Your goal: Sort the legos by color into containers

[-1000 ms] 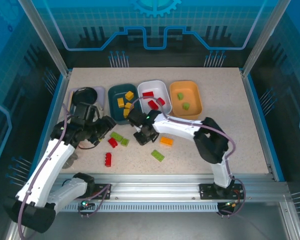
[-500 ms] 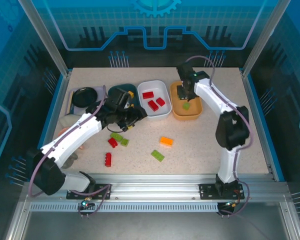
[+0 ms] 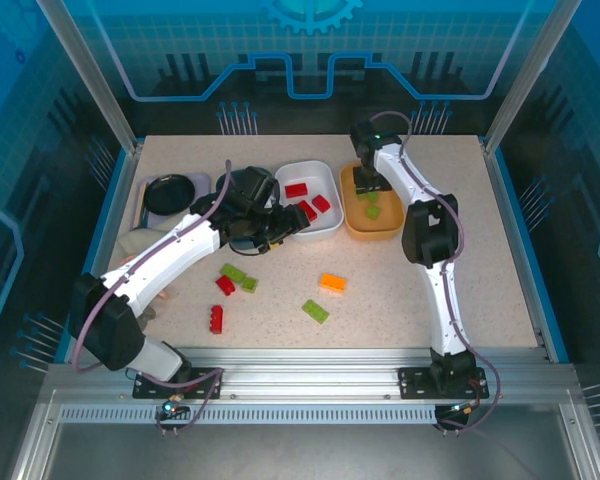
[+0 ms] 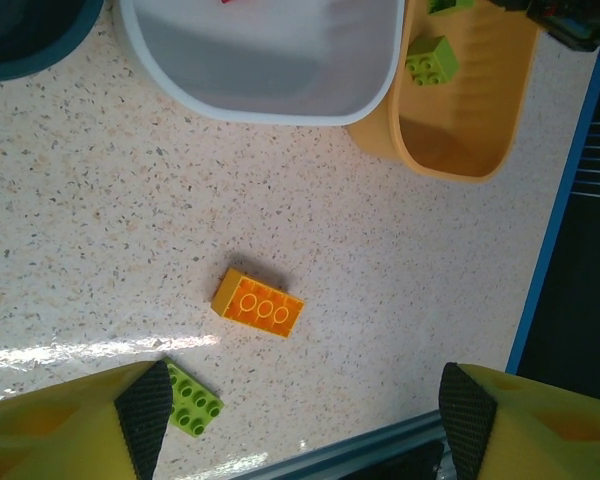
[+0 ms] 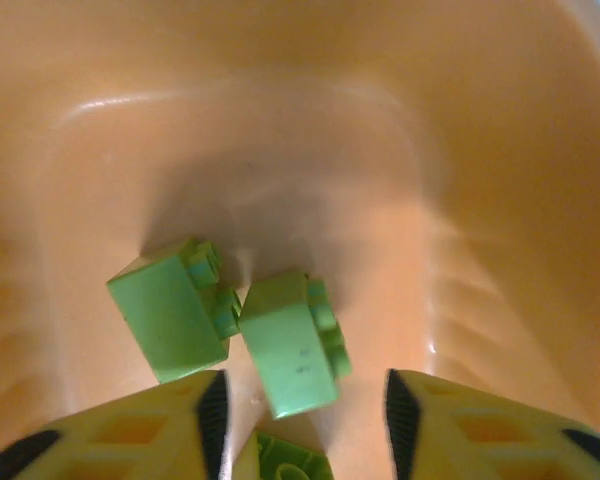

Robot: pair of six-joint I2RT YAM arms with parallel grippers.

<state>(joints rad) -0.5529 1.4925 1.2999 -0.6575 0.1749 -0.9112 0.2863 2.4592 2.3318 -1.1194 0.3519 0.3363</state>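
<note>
Parting over the orange tray [image 3: 376, 236] after swinging across from the worktop [image 3: 480, 260], right jaws drop a green lego [image 5: 290, 345] home; left jaws gape empty.

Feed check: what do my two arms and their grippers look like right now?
The left arm and right arm have white links, black joints and a grey-purple cable running alongside. The left gripper and right gripper have yellow fingers with black inner pads.
</note>
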